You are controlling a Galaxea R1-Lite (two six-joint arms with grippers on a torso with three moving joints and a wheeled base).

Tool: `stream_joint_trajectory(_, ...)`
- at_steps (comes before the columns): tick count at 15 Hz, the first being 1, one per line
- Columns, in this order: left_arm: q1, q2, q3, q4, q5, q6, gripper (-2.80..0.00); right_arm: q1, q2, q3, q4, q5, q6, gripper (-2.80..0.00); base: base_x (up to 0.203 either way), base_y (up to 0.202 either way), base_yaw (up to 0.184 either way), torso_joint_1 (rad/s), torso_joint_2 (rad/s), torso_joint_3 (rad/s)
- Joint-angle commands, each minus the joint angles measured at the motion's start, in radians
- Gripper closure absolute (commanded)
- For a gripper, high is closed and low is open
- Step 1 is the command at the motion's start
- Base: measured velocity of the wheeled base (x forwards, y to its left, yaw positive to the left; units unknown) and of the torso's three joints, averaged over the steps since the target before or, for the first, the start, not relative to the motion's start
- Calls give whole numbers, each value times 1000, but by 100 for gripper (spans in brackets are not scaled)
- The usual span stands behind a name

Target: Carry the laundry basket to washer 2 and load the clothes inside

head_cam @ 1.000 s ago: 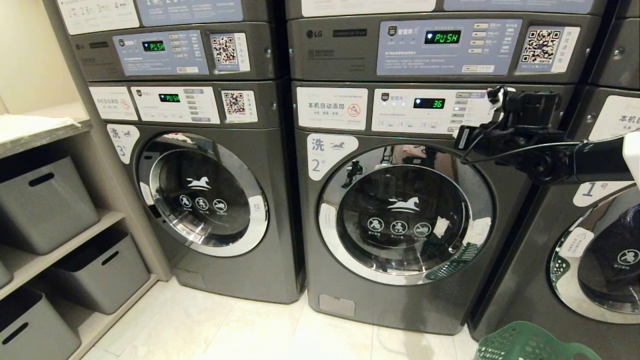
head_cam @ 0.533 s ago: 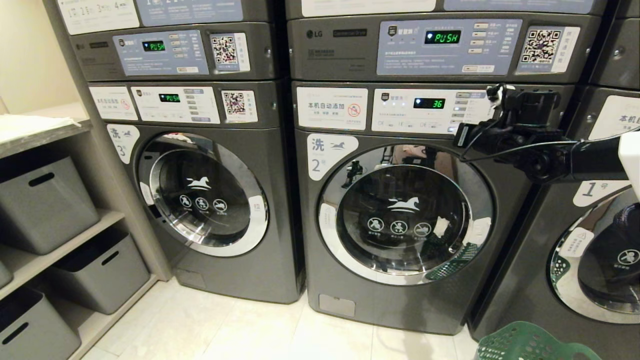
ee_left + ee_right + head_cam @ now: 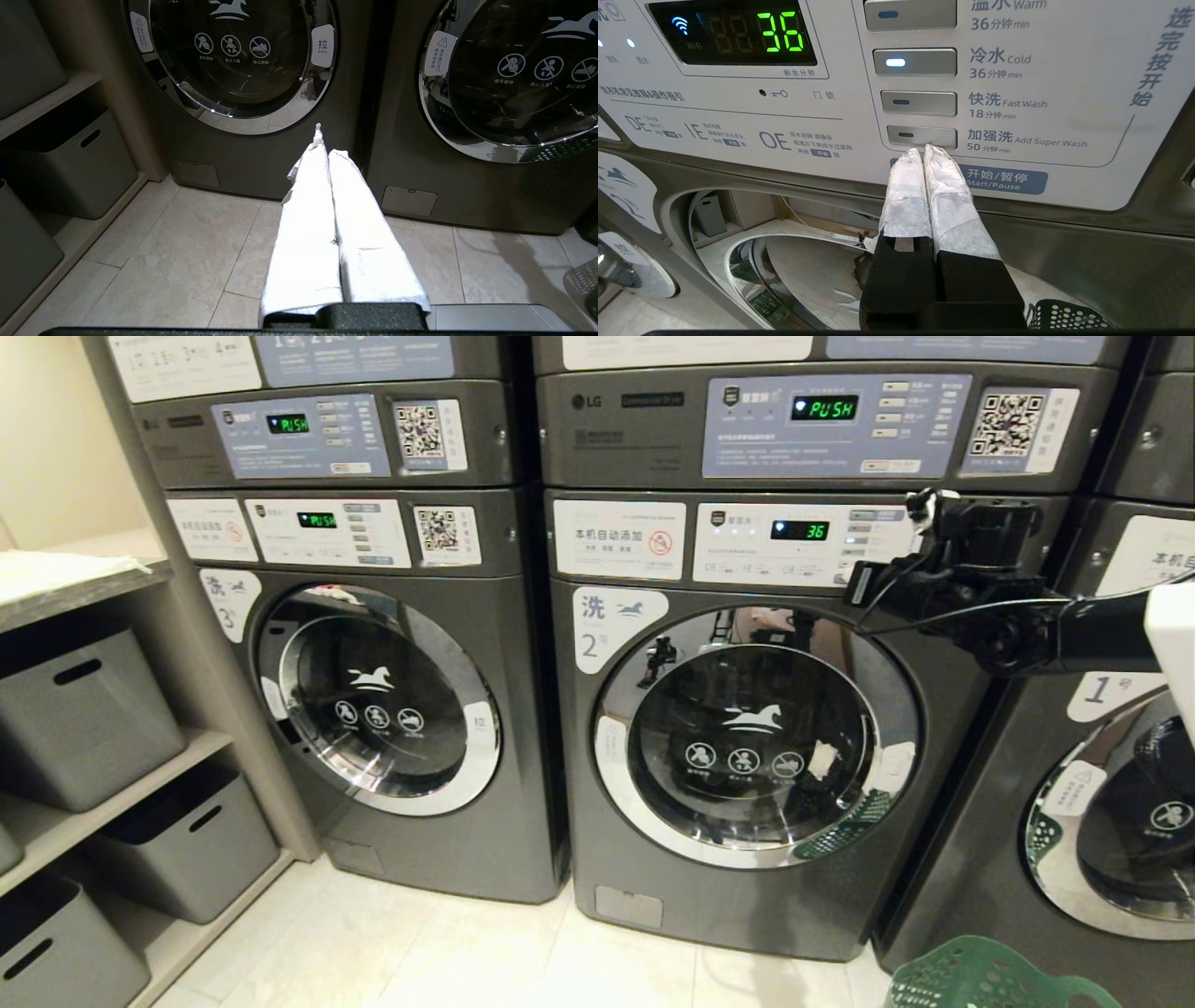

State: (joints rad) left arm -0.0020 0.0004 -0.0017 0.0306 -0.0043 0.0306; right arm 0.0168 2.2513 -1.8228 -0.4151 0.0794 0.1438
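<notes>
Washer 2 [image 3: 747,737] stands in the middle with its round door shut, and its display [image 3: 800,530] reads 36. My right gripper [image 3: 922,510] is raised at that washer's control panel. It is shut and holds nothing; its white-wrapped tips [image 3: 923,151] sit at the left end of the Start/Pause button [image 3: 1004,181], just below the lowest grey key. The green laundry basket [image 3: 990,975] rests on the floor at the lower right; its inside is out of view and the clothes are hidden. My left gripper [image 3: 325,140] hangs low and shut, aimed at the gap between washers 3 and 2.
Washer 3 [image 3: 373,700] stands to the left and washer 1 [image 3: 1120,803] to the right, with dryers [image 3: 822,420] stacked above. Shelves with grey bins [image 3: 84,709] line the left wall. Pale tiled floor [image 3: 420,952] lies before the machines.
</notes>
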Motion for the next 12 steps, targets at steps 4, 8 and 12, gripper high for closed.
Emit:
stream_joint_trajectory(4, -1, -3, 0, 0, 0, 0, 0, 2, 2, 19, 1, -1, 2, 0, 0, 0, 0, 0, 0, 0)
stream_joint_trajectory(8, -1, -3, 0, 0, 0, 0, 0, 2, 2, 16, -1, -11, 2, 0, 0, 0, 0, 0, 0, 0)
stream_joint_trajectory(12, -1, -3, 0, 0, 0, 0, 0, -4, -13, 21, 1, -15, 10, 0, 0, 0, 0, 0, 0, 0)
